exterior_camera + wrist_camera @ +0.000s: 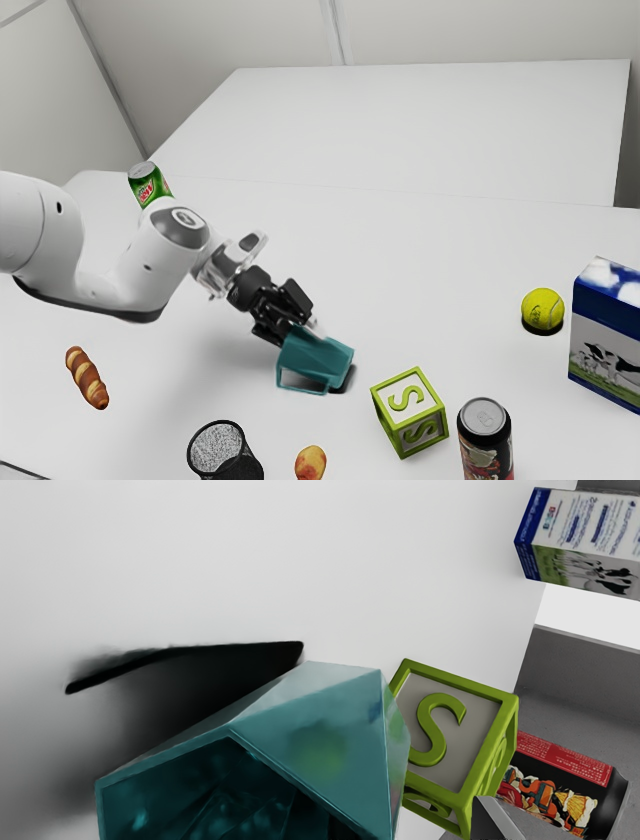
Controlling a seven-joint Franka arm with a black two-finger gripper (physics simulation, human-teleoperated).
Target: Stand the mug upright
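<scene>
Exterior view, left to right: I see a bread roll [87,378], a green can [148,184], a mesh cup [222,450] and my gripper [288,314] at the teal mug [320,358], which is tilted, not upright. Whether the gripper is open or closed I cannot tell. Beyond stand a letter block [411,411], a dark can [485,435], a tennis ball [543,309] and a milk carton [606,340]. The wrist view adds the mug's dark interior—its mouth toward my hand—and the carton's printed text panel.

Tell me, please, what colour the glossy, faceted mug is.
The faceted mug is teal, seen best in the wrist view.
</scene>
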